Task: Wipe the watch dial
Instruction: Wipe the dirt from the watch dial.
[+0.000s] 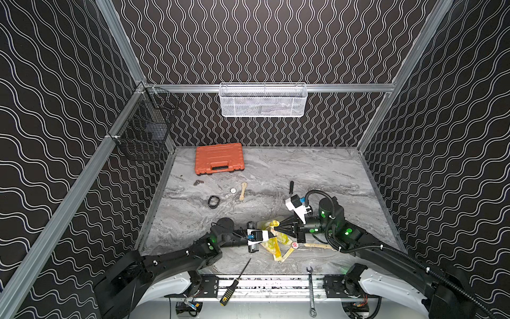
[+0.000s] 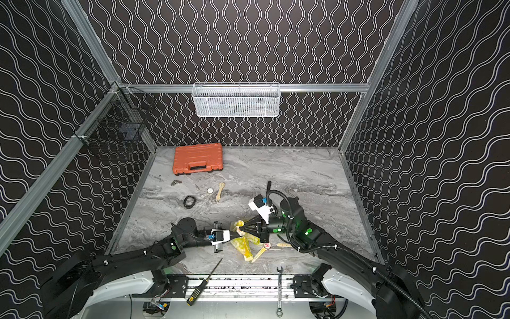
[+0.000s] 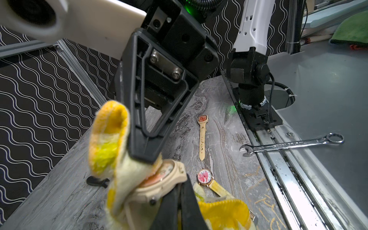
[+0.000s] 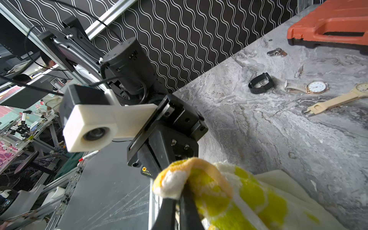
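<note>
Near the middle of the front edge of the table (image 1: 276, 171), the left fingers (image 3: 168, 211) are clamped on the cream watch (image 3: 159, 192) while the right fingers (image 4: 167, 215), pinched closed on the yellow cloth (image 3: 107, 143), press it over the dial (image 3: 162, 174). Risk: sideways rubbing could twist the watch out of that narrow hold, or the trailing cloth could drag the pink-faced watch (image 3: 204, 176) lying just beside. Beyond, the grey marbled table carries an orange case (image 1: 219, 162) at its far left corner, below wave-patterned walls (image 1: 276, 41) and a white wire basket (image 1: 262, 100).
</note>
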`<state>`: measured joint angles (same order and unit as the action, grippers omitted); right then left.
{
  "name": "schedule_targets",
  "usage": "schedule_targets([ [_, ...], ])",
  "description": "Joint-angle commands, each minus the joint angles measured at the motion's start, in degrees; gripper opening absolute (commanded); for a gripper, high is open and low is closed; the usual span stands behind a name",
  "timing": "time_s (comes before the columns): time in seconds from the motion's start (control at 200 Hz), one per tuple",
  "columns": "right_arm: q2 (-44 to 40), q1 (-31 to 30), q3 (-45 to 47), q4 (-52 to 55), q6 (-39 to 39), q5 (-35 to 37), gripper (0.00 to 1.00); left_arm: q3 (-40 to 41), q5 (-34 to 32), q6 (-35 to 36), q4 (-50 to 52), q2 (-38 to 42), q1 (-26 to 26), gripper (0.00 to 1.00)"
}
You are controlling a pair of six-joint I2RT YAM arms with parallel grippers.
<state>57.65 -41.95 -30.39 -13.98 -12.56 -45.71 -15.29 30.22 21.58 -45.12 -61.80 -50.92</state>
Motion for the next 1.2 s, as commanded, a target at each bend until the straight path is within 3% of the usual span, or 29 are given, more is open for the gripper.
schedule_targets([
  [0.0, 2.22, -0.66, -0.06, 2.24, 1.02, -2.95, 0.00, -0.44, -2.27, 0.41, -4.50, -0.29, 0.20, 0.00],
  [0.2, 4.55, -3.68, 1.97, -2.77, -0.85, -4.50, 0.00, -1.38, -2.89, 0.71, -3.23, 0.23, 0.20, 0.00],
  [0.545, 2.91, -3.89, 8.80, -10.43, -7.44, -7.08, 0.00, -1.31, -4.19, 0.56, -6.33, 1.94, 0.20, 0.00],
  [0.761, -0.96, -3.26, 8.28, -3.48, -3.18, -1.04, 0.00, -3.19, -1.44, 0.23, -3.84, 5.03, 0.19, 0.00],
  [1.001, -3.38, 1.01, 5.82, 0.12, -1.24, -4.55, 0.00, -4.13, 0.63, -0.35, -1.96, 5.72, 0.14, 0.00],
  [1.196, -7.88, 3.96, 1.86, 5.33, 2.76, -1.69, 0.00, -3.29, 0.09, -0.71, -2.85, 5.90, 0.20, 0.00],
])
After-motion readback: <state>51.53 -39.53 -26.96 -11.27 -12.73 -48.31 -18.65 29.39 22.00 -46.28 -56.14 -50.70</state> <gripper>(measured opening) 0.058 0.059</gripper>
